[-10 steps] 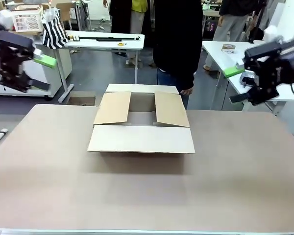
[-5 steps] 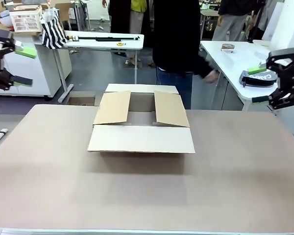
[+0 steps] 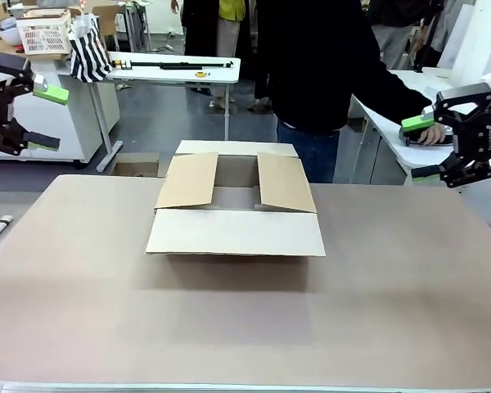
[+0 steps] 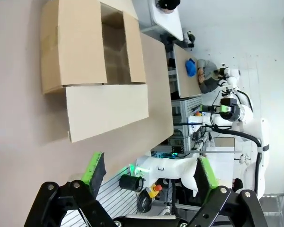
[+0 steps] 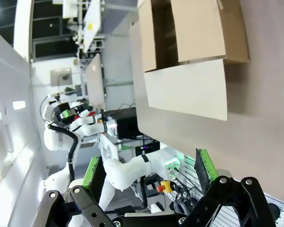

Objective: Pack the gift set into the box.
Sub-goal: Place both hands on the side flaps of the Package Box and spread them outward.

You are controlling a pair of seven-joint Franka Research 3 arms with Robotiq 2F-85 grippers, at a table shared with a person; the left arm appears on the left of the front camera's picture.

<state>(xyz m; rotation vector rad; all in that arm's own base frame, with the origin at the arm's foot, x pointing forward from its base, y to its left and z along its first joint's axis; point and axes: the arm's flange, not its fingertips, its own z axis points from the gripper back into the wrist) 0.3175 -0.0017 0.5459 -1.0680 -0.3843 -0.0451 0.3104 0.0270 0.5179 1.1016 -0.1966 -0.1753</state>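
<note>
While box (image 3: 235,232) sits ctr of table (image 3: 393,311), white desks (image 3: 180,67) stand behind.

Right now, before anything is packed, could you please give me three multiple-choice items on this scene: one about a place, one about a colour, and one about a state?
1. Where does the box stand?
A. On the floor.
B. In the middle of the table.
C. On the white side table.

2. What colour are the pads on the left fingers and the right fingers?
A. Red.
B. Blue.
C. Green.

3. In what state are the top flaps of the box?
A. Open.
B. Taped shut.
C. Torn off.

Answers:
1 B, the carton sits on the brown tabletop between the two arms.
2 C, bright green pads show in the front view and in both wrist views.
3 A, the flaps are spread apart and the inside of the box shows.
</note>
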